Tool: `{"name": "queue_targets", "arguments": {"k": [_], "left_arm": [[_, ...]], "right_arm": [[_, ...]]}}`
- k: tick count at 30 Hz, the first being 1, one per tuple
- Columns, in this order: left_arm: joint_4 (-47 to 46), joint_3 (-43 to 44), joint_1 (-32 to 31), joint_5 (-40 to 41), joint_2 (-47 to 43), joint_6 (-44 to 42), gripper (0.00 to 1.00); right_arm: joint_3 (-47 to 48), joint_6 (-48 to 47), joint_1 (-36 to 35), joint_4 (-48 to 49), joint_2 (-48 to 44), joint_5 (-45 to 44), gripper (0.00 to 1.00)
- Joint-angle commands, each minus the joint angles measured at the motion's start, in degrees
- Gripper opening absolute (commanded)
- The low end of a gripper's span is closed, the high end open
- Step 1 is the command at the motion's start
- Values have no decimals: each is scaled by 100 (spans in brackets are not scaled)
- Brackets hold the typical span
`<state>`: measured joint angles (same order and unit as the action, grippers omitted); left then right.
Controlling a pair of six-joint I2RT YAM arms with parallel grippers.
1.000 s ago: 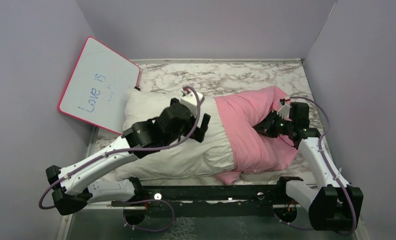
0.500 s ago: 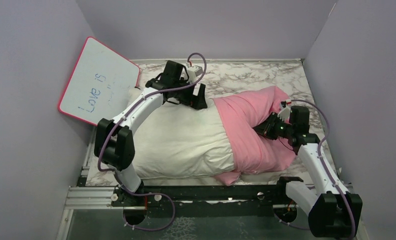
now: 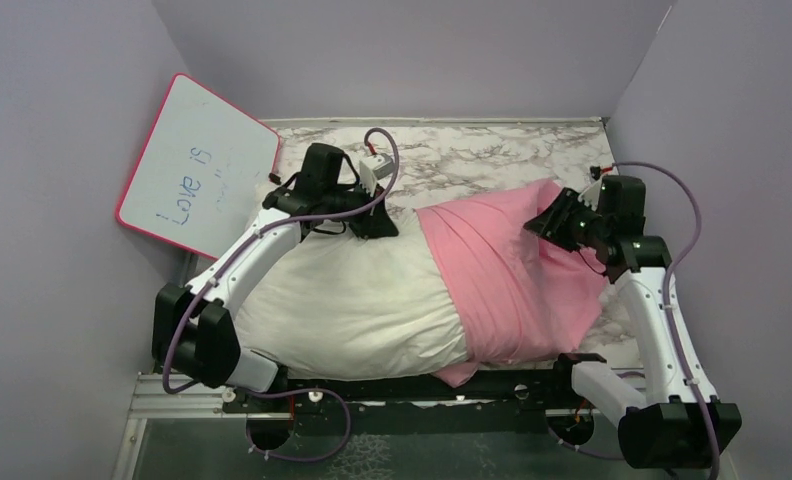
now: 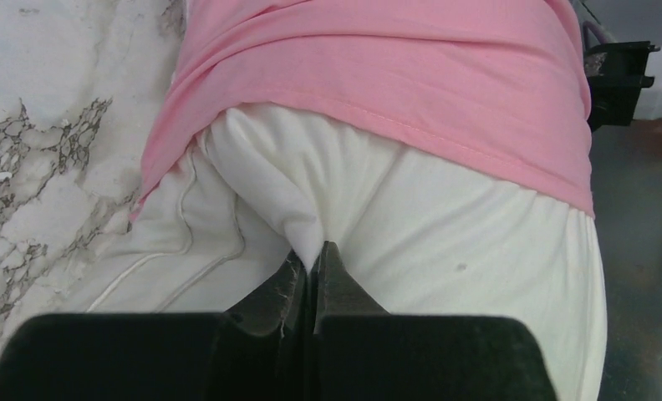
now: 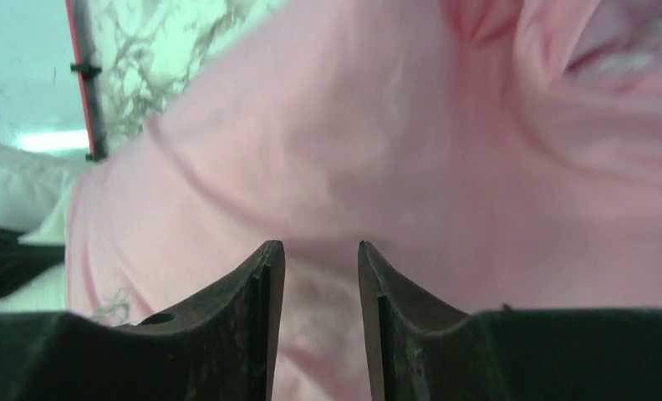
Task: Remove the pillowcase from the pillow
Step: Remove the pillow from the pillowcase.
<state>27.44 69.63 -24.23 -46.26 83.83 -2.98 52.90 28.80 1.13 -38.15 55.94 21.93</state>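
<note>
The white pillow (image 3: 352,300) lies across the table, its right half inside the pink pillowcase (image 3: 502,280). My left gripper (image 3: 376,222) sits at the pillow's far edge, just left of the pillowcase's hem. In the left wrist view that gripper (image 4: 318,251) is shut on a pinched peak of the pillow (image 4: 445,225), with the pillowcase (image 4: 378,67) beyond it. My right gripper (image 3: 539,226) hovers over the pillowcase's far right end. Its jaws (image 5: 319,251) stand apart, and only blurred pink pillowcase (image 5: 378,142) shows behind the gap.
A pink-framed whiteboard (image 3: 197,165) leans against the left wall beside the pillow's far left corner. Marble tabletop (image 3: 472,155) shows behind the pillow. Grey walls close in on the left, back and right. A black rail (image 3: 412,385) runs along the near edge.
My left gripper came down onto the pillow's far edge and shut on its fabric. My right gripper rose toward the far right and opened. The pillowcase now lies flatter and wider.
</note>
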Motion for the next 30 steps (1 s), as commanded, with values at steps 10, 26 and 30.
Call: {"name": "queue_targets", "arguments": {"k": [10, 26, 30], "left_arm": [[588, -985, -126, 230, -1566, 595, 0], [505, -1239, -126, 117, -1850, 830, 0], [483, -1264, -126, 123, -1874, 878, 0]], "right_arm": [[1703, 397, -15, -478, 1271, -1492, 85], [1120, 1956, -10, 389, 1900, -1148, 89], [1099, 2300, -8, 369, 2004, -1422, 81]]}}
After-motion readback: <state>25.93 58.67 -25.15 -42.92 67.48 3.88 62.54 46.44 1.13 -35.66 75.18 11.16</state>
